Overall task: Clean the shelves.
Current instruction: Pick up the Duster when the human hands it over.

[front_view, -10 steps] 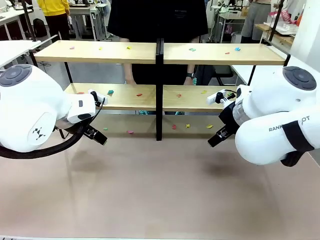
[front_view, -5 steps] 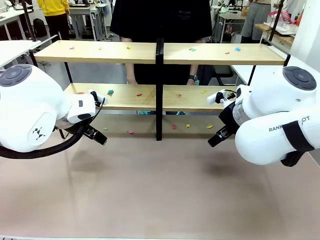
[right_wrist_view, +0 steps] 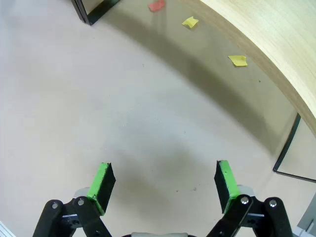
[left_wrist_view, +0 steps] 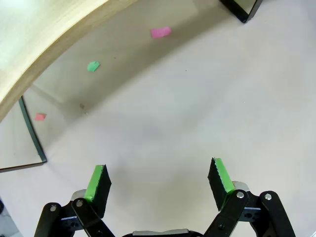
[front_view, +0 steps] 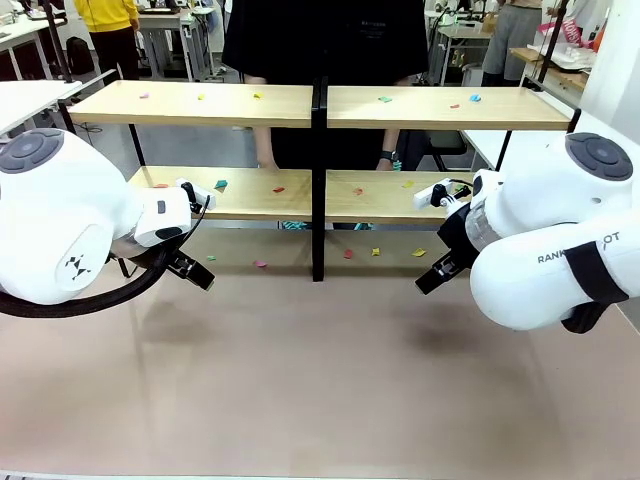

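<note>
The shelves (front_view: 240,104) stand across the far half of the table: four light wooden boards on a black frame with a central post (front_view: 318,180). Small coloured paper scraps (front_view: 278,189) lie on the boards and on the table under them. My left gripper (front_view: 190,270) hangs low before the left lower board; in its wrist view it (left_wrist_view: 159,178) is open over bare table. My right gripper (front_view: 434,276) hangs before the right lower board and is likewise open (right_wrist_view: 163,180), holding nothing.
A person in black (front_view: 320,40) stands behind the shelves, hands (front_view: 268,164) near the lower boards. Pink (left_wrist_view: 161,32) and green (left_wrist_view: 93,65) scraps lie ahead of my left gripper, yellow ones (right_wrist_view: 237,60) ahead of my right. White tables flank the scene.
The person behind the shelves has shifted slightly, hands a little lower. Both arms and grippers have stayed where they were.
</note>
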### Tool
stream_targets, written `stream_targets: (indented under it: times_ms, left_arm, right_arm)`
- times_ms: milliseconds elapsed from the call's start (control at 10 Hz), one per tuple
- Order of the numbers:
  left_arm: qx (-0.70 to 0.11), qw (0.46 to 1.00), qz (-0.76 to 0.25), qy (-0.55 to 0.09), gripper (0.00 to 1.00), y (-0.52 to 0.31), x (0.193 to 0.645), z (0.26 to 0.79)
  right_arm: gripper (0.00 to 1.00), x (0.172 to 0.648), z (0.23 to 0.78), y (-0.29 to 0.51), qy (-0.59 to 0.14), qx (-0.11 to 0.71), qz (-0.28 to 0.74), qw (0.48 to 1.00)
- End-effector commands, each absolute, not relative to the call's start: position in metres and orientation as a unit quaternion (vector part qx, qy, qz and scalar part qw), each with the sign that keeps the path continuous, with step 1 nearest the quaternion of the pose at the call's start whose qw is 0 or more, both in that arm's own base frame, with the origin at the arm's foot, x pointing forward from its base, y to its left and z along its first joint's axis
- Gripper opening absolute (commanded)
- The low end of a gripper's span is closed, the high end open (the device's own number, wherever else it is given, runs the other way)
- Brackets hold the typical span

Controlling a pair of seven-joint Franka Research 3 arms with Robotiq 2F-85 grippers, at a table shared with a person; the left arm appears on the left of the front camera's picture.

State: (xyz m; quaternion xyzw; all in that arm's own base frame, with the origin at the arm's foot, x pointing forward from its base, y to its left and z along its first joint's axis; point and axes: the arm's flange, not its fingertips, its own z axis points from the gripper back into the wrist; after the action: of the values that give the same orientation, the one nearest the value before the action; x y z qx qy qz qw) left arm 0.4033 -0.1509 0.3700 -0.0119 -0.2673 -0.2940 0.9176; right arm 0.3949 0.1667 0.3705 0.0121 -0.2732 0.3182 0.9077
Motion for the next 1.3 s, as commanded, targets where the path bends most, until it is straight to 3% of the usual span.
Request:
stream_targets:
  times_ms: [0, 100, 200, 300, 400, 700, 900, 1200]
  left_arm:
    - [-0.012, 0.917, -0.294, -0.268, 1.0, -0.151, 0.403, 0.37]
    - [-0.012, 0.918, -0.294, -0.267, 1.0, -0.151, 0.403, 0.37]
    - [-0.073, 0.923, -0.341, -0.164, 1.0, -0.145, 0.394, 0.385]
    - [-0.14, 0.902, -0.372, -0.166, 1.0, -0.132, 0.376, 0.409]
    - [-0.194, 0.886, -0.386, -0.169, 1.0, -0.105, 0.357, 0.433]
    - [-0.298, 0.856, -0.332, -0.261, 1.0, -0.007, 0.308, 0.482]
    - [-0.274, 0.851, -0.291, -0.341, 1.0, 0.034, 0.28, 0.512]
    - [-0.229, 0.828, -0.293, -0.42, 1.0, 0.062, 0.254, 0.563]
  right_arm:
    - [1.0, 0.395, 0.371, 0.167, -0.273, 0.012, 0.318, 0.908]
    - [1.0, 0.395, 0.37, 0.167, -0.273, 0.012, 0.318, 0.908]
    - [1.0, 0.39, 0.383, 0.16, -0.214, 0.041, 0.33, 0.918]
    - [1.0, 0.378, 0.405, 0.137, -0.148, 0.076, 0.296, 0.94]
    - [1.0, 0.361, 0.432, 0.109, -0.13, 0.128, 0.231, 0.956]
    - [1.0, 0.299, 0.491, 0.018, -0.19, 0.263, 0.115, 0.939]
    - [1.0, 0.264, 0.532, -0.006, -0.302, 0.213, 0.104, 0.923]
    - [1.0, 0.241, 0.604, -0.028, -0.392, 0.157, 0.102, 0.901]
